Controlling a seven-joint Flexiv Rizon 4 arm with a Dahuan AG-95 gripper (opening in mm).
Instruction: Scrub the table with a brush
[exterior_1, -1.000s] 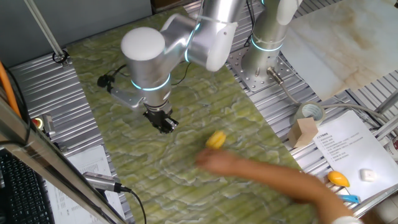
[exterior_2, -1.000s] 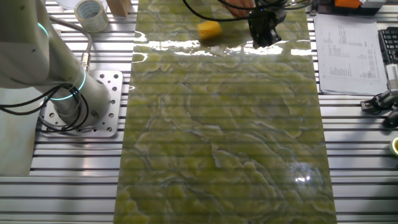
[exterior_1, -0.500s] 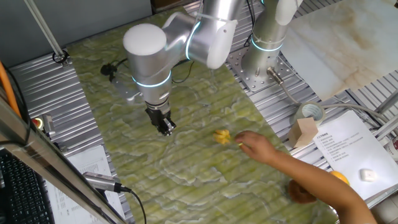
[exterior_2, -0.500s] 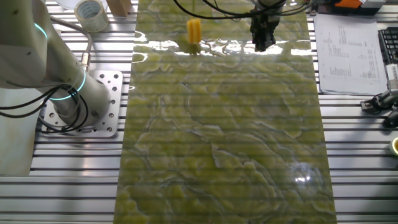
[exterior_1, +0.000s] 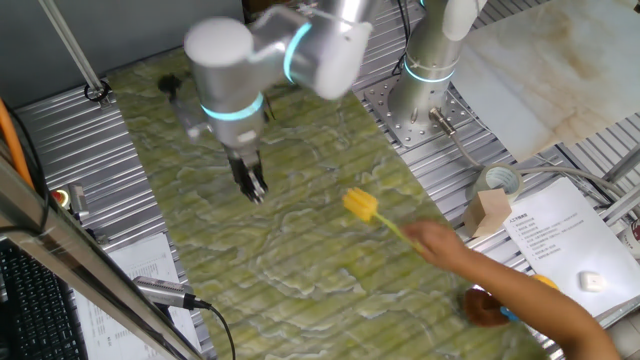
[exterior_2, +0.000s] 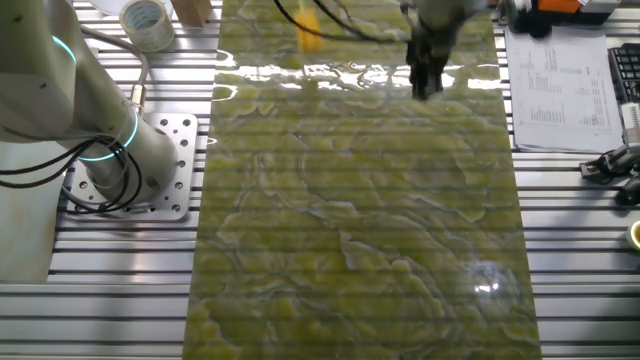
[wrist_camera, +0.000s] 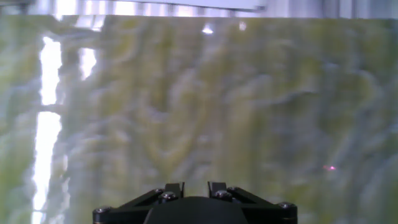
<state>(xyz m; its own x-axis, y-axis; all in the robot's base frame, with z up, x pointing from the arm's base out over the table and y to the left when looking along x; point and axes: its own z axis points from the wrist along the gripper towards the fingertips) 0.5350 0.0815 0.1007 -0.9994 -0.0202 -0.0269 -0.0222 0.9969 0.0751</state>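
The table (exterior_1: 300, 280) is a yellow-green marbled sheet with fine ridges; it also shows in the other fixed view (exterior_2: 360, 230) and fills the hand view (wrist_camera: 186, 93). The brush (exterior_1: 360, 205) has a yellow block head and a thin stick handle. A person's hand (exterior_1: 445, 245) holds the handle and keeps the head just above the table. The brush is a yellow blur at the top edge in the other fixed view (exterior_2: 308, 25). My gripper (exterior_1: 252, 190) hangs over the table to the brush's left, apart from it, jaws close together and empty. It also shows in the other fixed view (exterior_2: 428, 82).
The person's forearm (exterior_1: 520, 300) reaches in from the lower right. A tape roll (exterior_1: 498, 182), a small box (exterior_1: 488, 212) and a paper sheet (exterior_1: 560, 235) lie right of the table. The arm's base (exterior_1: 425, 95) stands at the back. A keyboard (exterior_1: 30, 300) is on the left.
The person's hand has set down, then picked up the brush by its handle, lifting the head. My gripper has moved left and back over the table and turned.
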